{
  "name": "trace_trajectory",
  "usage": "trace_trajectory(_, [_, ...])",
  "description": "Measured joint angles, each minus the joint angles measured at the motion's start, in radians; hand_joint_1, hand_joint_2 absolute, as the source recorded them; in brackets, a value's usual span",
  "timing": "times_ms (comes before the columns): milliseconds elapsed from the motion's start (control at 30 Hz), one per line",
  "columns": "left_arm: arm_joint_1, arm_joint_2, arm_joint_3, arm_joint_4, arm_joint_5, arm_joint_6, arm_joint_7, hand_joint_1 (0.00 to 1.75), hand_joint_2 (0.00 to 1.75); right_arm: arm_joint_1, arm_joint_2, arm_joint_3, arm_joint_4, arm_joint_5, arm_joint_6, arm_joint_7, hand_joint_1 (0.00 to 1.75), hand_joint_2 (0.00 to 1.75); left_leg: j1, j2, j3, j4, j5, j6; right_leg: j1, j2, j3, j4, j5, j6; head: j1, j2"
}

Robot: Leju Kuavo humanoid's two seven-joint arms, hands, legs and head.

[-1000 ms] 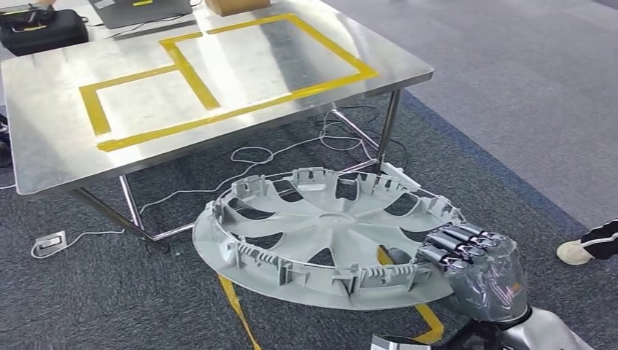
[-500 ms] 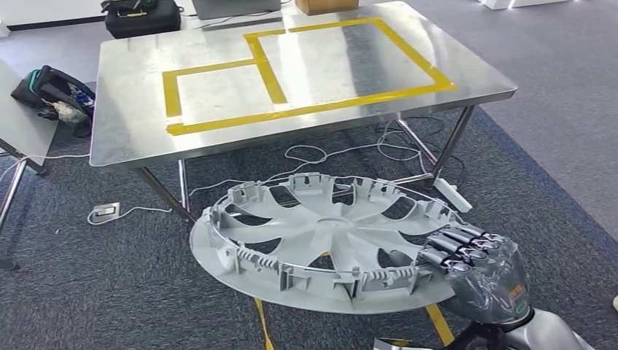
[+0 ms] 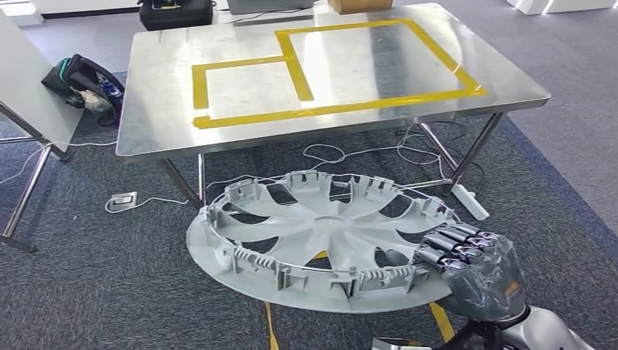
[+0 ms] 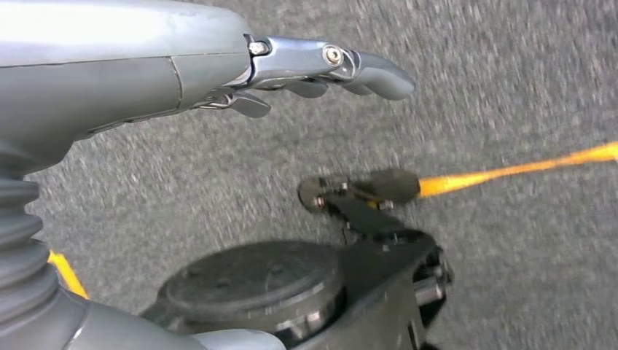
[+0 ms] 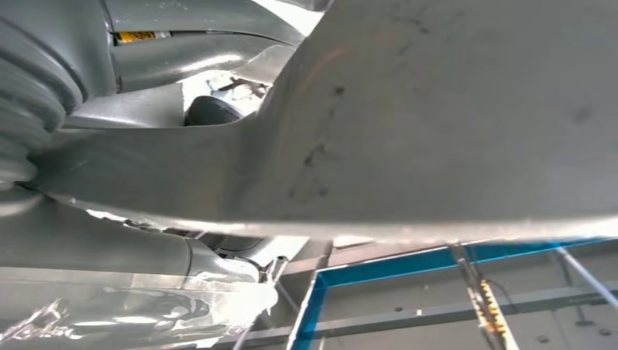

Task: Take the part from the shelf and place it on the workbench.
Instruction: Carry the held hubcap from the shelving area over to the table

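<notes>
gripping the rim of the part [image 3: 321,240], the right hand [image 3: 477,273] has its dark fingers [image 3: 455,242] curled over the raised edge, and the part reaches out from the hand toward the robot's left and a little forward. it is held in the air, almost flat, with its inner side turned up, above the carpet and just before the near edge of the bench [image 3: 167,142]. the bench lies beyond the part, so the coming move should go forward and upward, because the top of the bench seems higher than the part. the yellow tape frame [image 3: 331,109] on the bench is well apart from the part, beyond that near edge.

the left hand [image 4: 313,69] hangs over the carpet, its fingers slightly apart and holding nothing; the right hand is the nearer one to the bench, i judge.

the part is a round grey plastic wheel cover with curved spokes, openings between them, and many small clips standing along its rim. it looks light but wide, so it may tilt when held by one edge.
</notes>
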Motion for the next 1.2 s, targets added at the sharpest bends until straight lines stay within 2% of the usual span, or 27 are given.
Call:
trace_trajectory(67, [0.002, 0.0, 0.0, 0.0, 0.007, -0.012, -0.006, 0.0, 1.75, -0.002, -0.002, 0.0, 0.0, 0.003, 0.0, -0.002, 1.75, 1.75, 0.005, 0.0, 0.009, -0.015, 0.006, 0.003, 0.001, 0.002, -0.008, 0.015, -0.012, 0.009, 0.002, 0.0])
trace_trajectory(100, [0.002, -0.001, 0.0, 0.0, 0.013, -0.025, -0.014, 0.0, 1.75, -0.003, -0.003, 0.0, 0.001, 0.003, -0.001, -0.003, 1.75, 1.75, 0.007, 0.0, 0.013, -0.021, 0.008, 0.005, 0.003, 0.004, -0.028, 0.054, -0.034, 0.011, 0.004, 0.0])
trace_trajectory(167, [0.001, -0.002, 0.001, 0.0, 0.029, -0.068, -0.037, 0.0, 1.75, -0.005, -0.004, 0.0, 0.003, 0.002, -0.002, -0.008, 1.75, 1.75, 0.007, 0.0, 0.016, -0.023, 0.006, 0.009, 0.005, 0.008, -0.095, 0.187, -0.095, 0.012, 0.01, 0.0])
trace_trajectory(200, [0.001, -0.004, 0.002, 0.0, 0.038, -0.091, -0.048, 0.0, 1.75, -0.005, -0.005, 0.001, 0.005, 0.0, -0.002, -0.01, 1.75, 1.75, 0.006, -0.001, 0.017, -0.023, 0.005, 0.011, 0.007, 0.008, -0.129, 0.249, -0.116, 0.013, 0.011, 0.0])
trace_trajectory(233, [0.001, -0.006, 0.002, 0.001, 0.045, -0.112, -0.057, 0.0, 1.75, -0.005, -0.006, 0.002, 0.007, -0.001, -0.002, -0.012, 1.75, 1.75, 0.005, -0.001, 0.019, -0.022, 0.003, 0.012, 0.008, 0.008, -0.148, 0.282, -0.119, 0.014, 0.011, 0.0])
trace_trajectory(267, [0.001, -0.008, 0.002, 0.002, 0.053, -0.128, -0.061, 0.0, 1.75, -0.005, -0.008, 0.003, 0.009, -0.002, -0.001, -0.012, 1.75, 1.75, 0.005, -0.003, 0.021, -0.021, 0.001, 0.012, 0.008, 0.009, -0.147, 0.274, -0.101, 0.016, 0.012, 0.0])
trace_trajectory(300, [0.001, -0.011, 0.002, 0.004, 0.058, -0.14, -0.063, 0.0, 1.75, -0.005, -0.011, 0.003, 0.011, -0.002, 0.001, -0.011, 1.75, 1.75, 0.006, -0.005, 0.023, -0.018, -0.001, 0.01, 0.007, 0.009, -0.126, 0.227, -0.068, 0.018, 0.011, 0.0])
trace_trajectory(333, [0.001, -0.014, 0.002, 0.007, 0.062, -0.149, -0.064, 0.0, 1.75, -0.006, -0.013, 0.004, 0.013, 0.0, 0.006, -0.007, 1.75, 1.75, 0.007, -0.007, 0.025, -0.014, -0.005, 0.006, 0.005, 0.009, -0.092, 0.155, -0.031, 0.021, 0.012, 0.0])
trace_trajectory(367, [0.001, -0.015, 0.002, 0.011, 0.066, -0.155, -0.066, 0.0, 1.75, -0.008, -0.015, 0.004, 0.014, 0.002, 0.012, -0.002, 1.75, 1.75, 0.007, -0.009, 0.025, -0.008, -0.011, 0.001, 0.003, 0.011, -0.057, 0.088, -0.006, 0.022, 0.013, 0.0])
trace_trajectory(400, [0.0, -0.016, 0.002, 0.014, 0.068, -0.16, -0.068, 0.0, 1.75, -0.011, -0.018, 0.004, 0.014, 0.005, 0.022, 0.008, 1.75, 1.75, 0.006, -0.011, 0.023, -0.001, -0.015, -0.004, 0.001, 0.014, -0.032, 0.04, 0.009, 0.019, 0.012, 0.0])
trace_trajectory(433, [0.0, -0.016, 0.002, 0.017, 0.07, -0.163, -0.071, 0.0, 1.75, -0.012, -0.021, 0.005, 0.014, 0.01, 0.033, 0.021, 1.75, 1.75, 0.004, -0.012, 0.021, 0.003, -0.017, -0.007, 0.0, 0.017, -0.019, 0.016, 0.011, 0.015, 0.012, 0.0])
trace_trajectory(533, [0.004, -0.016, 0.001, 0.025, 0.072, -0.163, -0.076, 0.0, 1.75, -0.01, -0.038, -0.001, 0.014, 0.033, 0.059, 0.059, 1.75, 1.75, 0.003, -0.012, 0.016, 0.01, -0.021, -0.013, -0.001, 0.019, -0.02, 0.017, 0.01, -0.005, 0.012, 0.0])
trace_trajectory(567, [0.005, -0.016, 0.001, 0.026, 0.072, -0.163, -0.077, 0.0, 1.75, -0.007, -0.046, -0.007, 0.012, 0.043, 0.062, 0.069, 1.75, 1.75, 0.004, -0.011, 0.01, 0.025, -0.033, -0.018, -0.002, 0.018, -0.019, 0.018, 0.01, -0.011, 0.01, 0.0])
trace_trajectory(633, [0.006, -0.017, 0.001, 0.027, 0.073, -0.162, -0.08, 0.0, 1.75, -0.002, -0.064, -0.026, 0.003, 0.065, 0.063, 0.083, 1.75, 1.75, 0.009, -0.009, -0.032, 0.113, -0.086, -0.031, -0.004, 0.016, -0.019, 0.017, 0.01, -0.02, 0.006, 0.0])
trace_trajectory(700, [0.006, -0.018, 0.001, 0.03, 0.074, -0.167, -0.081, 0.0, 1.75, 0.005, -0.079, -0.051, -0.011, 0.088, 0.062, 0.094, 1.75, 1.75, 0.014, -0.007, -0.103, 0.252, -0.144, -0.038, -0.005, 0.014, -0.019, 0.017, 0.009, -0.023, 0.004, 0.0])
trace_trajectory(733, [0.007, -0.019, 0.001, 0.032, 0.075, -0.171, -0.082, 0.0, 1.75, 0.009, -0.085, -0.065, -0.018, 0.097, 0.061, 0.099, 1.75, 1.75, 0.016, -0.007, -0.127, 0.296, -0.153, -0.039, -0.004, 0.014, -0.018, 0.016, 0.008, -0.023, 0.004, 0.0])
trace_trajectory(767, [0.009, -0.021, 0.001, 0.034, 0.075, -0.176, -0.083, 0.0, 1.75, 0.013, -0.091, -0.079, -0.025, 0.103, 0.061, 0.102, 1.75, 1.75, 0.016, -0.007, -0.134, 0.304, -0.141, -0.037, -0.004, 0.014, -0.017, 0.016, 0.007, -0.024, 0.004, 0.0])
trace_trajectory(800, [0.01, -0.022, 0.001, 0.036, 0.076, -0.179, -0.084, 0.0, 1.75, 0.016, -0.097, -0.093, -0.032, 0.107, 0.06, 0.103, 1.75, 1.75, 0.015, -0.007, -0.121, 0.271, -0.111, -0.032, -0.004, 0.014, -0.015, 0.016, 0.006, -0.024, 0.004, 0.0])
trace_trajectory(867, [0.011, -0.023, 0.0, 0.04, 0.076, -0.183, -0.086, 0.0, 1.75, 0.02, -0.106, -0.114, -0.044, 0.114, 0.059, 0.105, 1.75, 1.75, 0.01, -0.007, -0.057, 0.135, -0.037, -0.016, -0.003, 0.016, -0.009, 0.014, 0.004, -0.022, 0.005, 0.0])
trace_trajectory(900, [0.01, -0.023, 0.001, 0.042, 0.076, -0.185, -0.087, 0.0, 1.75, 0.022, -0.109, -0.122, -0.049, 0.117, 0.057, 0.105, 1.75, 1.75, 0.006, -0.006, -0.026, 0.072, -0.015, -0.007, -0.002, 0.017, -0.008, 0.012, 0.003, -0.019, 0.004, 0.0])
trace_trajectory(967, [0.009, -0.023, 0.001, 0.047, 0.076, -0.192, -0.091, 0.0, 1.75, 0.027, -0.113, -0.136, -0.058, 0.126, 0.052, 0.105, 1.75, 1.75, -0.001, -0.005, 0.002, 0.012, -0.006, 0.005, -0.002, 0.017, -0.006, 0.006, 0.003, -0.009, 0.005, 0.0])
trace_trajectory(1067, [0.011, -0.025, 0.001, 0.057, 0.078, -0.206, -0.102, 0.0, 1.75, 0.037, -0.129, -0.16, -0.076, 0.136, 0.048, 0.106, 1.75, 1.75, 0.002, -0.004, 0.012, -0.013, 0.0, 0.009, -0.003, 0.016, -0.007, 0.003, -0.002, 0.009, 0.006, 0.0])
trace_trajectory(1100, [0.011, -0.027, 0.0, 0.06, 0.079, -0.21, -0.105, 0.0, 1.75, 0.04, -0.136, -0.169, -0.083, 0.139, 0.047, 0.106, 1.75, 1.75, 0.005, -0.004, 0.017, -0.021, 0.003, 0.01, -0.002, 0.015, -0.019, 0.028, -0.018, 0.011, 0.008, 0.0])
trace_trajectory(1133, [0.012, -0.029, 0.0, 0.064, 0.079, -0.213, -0.108, 0.0, 1.75, 0.044, -0.142, -0.178, -0.088, 0.141, 0.046, 0.107, 1.75, 1.75, 0.007, -0.004, 0.021, -0.026, 0.005, 0.012, 0.0, 0.015, -0.042, 0.075, -0.045, 0.012, 0.01, 0.0])
trace_trajectory(1200, [0.011, -0.034, 0.0, 0.072, 0.08, -0.218, -0.113, 0.0, 1.75, 0.052, -0.151, -0.196, -0.099, 0.144, 0.043, 0.108, 1.75, 1.75, 0.005, -0.004, 0.023, -0.027, 0.003, 0.016, 0.003, 0.016, -0.109, 0.213, -0.106, 0.012, 0.015, 0.0])
